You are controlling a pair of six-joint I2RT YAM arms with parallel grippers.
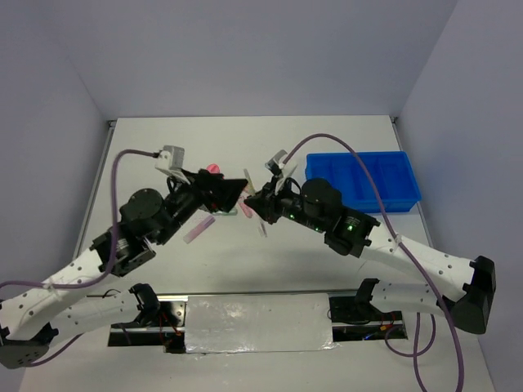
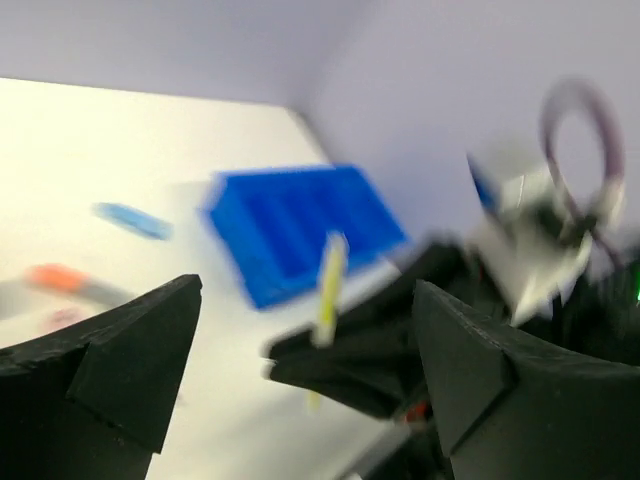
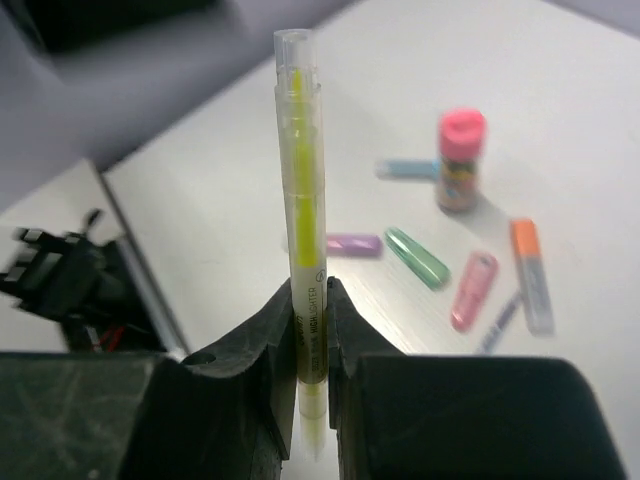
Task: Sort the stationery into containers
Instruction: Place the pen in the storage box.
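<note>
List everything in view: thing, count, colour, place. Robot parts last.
table: one, white, below all
tray: one, bright blue, table's right side
highlighter: one, yellow, held upright
bottle: one, tan, pink-capped, standing
blue sticks: two, pale, one beside bottle, one near tray
lilac stick: one, lilac, lying flat
green stick: one, green, beside lilac stick
pink stick: one, pink, lying flat
orange stick: one, orange-capped, beside pink stick
thin pen: one, greyish, near pink stick
left gripper: one, black, open
right gripper: one, black, shut on highlighter

white table (image 1: 245,147), blue tray (image 1: 400,202), sticks (image 3: 472,290)
</note>
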